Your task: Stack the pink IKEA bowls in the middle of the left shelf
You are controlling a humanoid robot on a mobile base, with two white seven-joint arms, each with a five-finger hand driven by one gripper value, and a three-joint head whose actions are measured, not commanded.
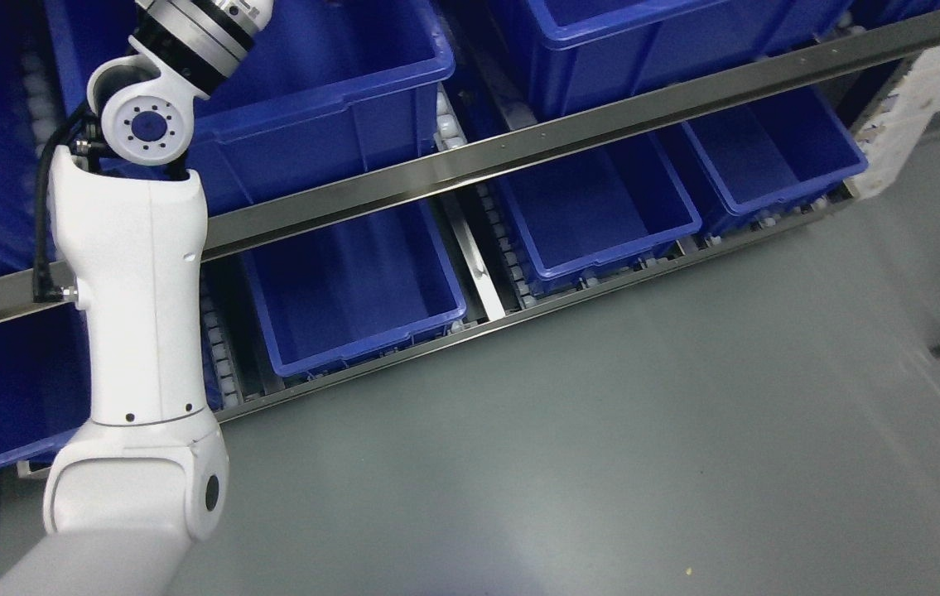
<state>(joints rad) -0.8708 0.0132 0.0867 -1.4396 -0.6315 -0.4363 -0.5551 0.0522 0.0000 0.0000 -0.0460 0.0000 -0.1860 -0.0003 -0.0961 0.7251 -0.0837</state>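
No pink bowl shows in the head view. My left arm [134,331] rises from the lower left, white, up past a round wrist joint [147,126] and out through the top edge. Its hand is beyond the frame, above a blue bin [337,91] on the upper shelf level. My right arm does not appear.
A steel shelf rail [519,149] runs diagonally across the picture. Below it sit several open blue bins [354,290], [594,207], [768,153] on roller tracks. More blue bins stand above the rail. Grey floor [643,430] fills the lower right. A white frame [933,99] stands at the right.
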